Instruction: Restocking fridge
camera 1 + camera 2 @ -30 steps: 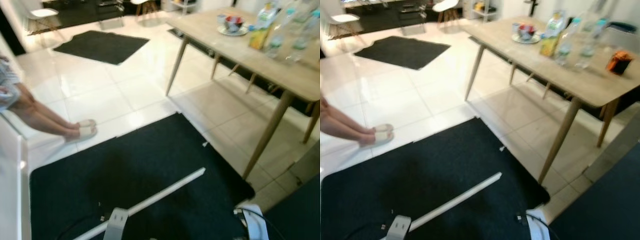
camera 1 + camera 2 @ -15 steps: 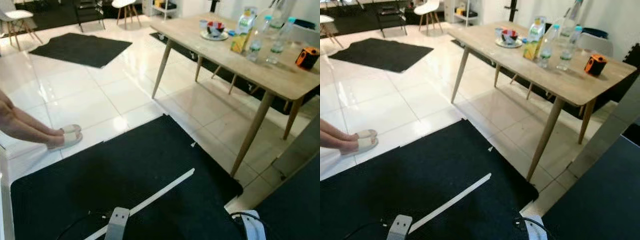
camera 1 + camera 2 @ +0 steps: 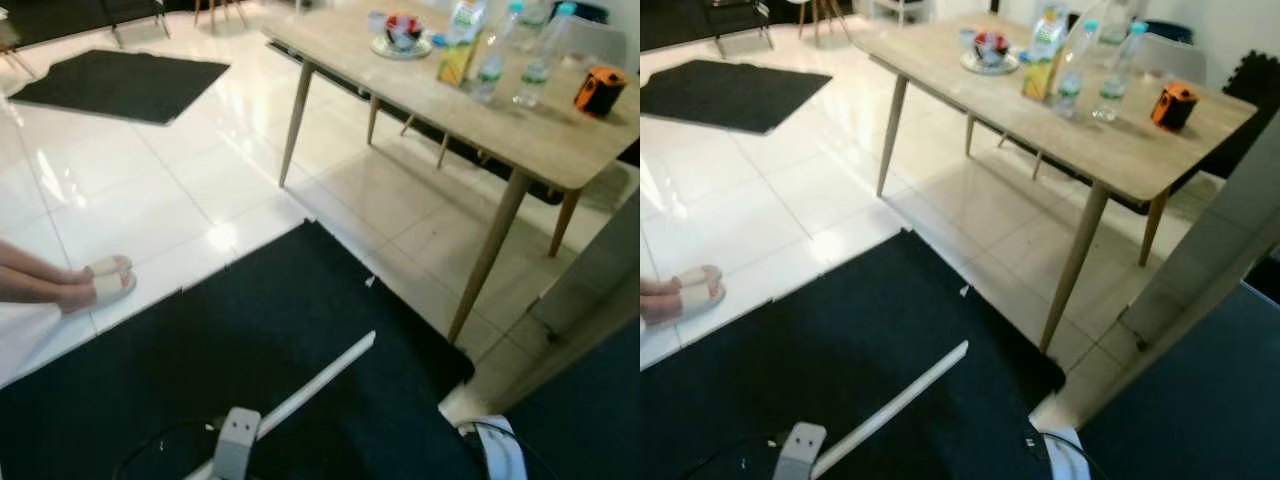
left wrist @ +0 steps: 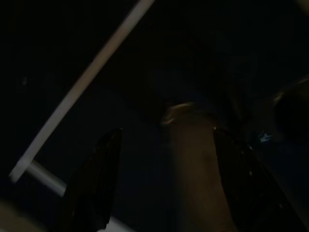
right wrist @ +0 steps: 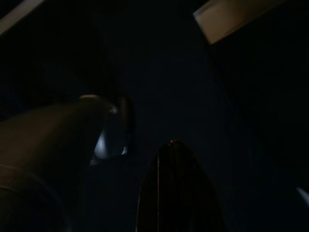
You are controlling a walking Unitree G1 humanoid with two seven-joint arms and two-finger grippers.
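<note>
A wooden table (image 3: 560, 140) stands ahead to my right. On it are a yellow juice carton (image 3: 458, 50), two clear water bottles (image 3: 487, 75), a bowl on a plate (image 3: 403, 28) and a small orange object (image 3: 600, 90). Both arms hang low, and their silver wrists show at the bottom edge of the eye views. In the dark left wrist view my left gripper (image 4: 166, 131) hangs over the black mat with its fingers (image 4: 96, 183) spread apart and nothing held. In the right wrist view my right gripper (image 5: 174, 145) shows as a single dark finger.
A large black mat (image 3: 250, 350) lies under me with a white strip (image 3: 320, 375) across it. A person's feet in pale slippers (image 3: 100, 283) rest at the left on white tiles. A pale grey panel (image 3: 1220, 240) and a dark surface rise at the right. Another dark mat (image 3: 120, 85) lies far left.
The camera has swung to the right: the table now sits more centrally and the person's legs have slid to the left edge. Both arms still hang low.
</note>
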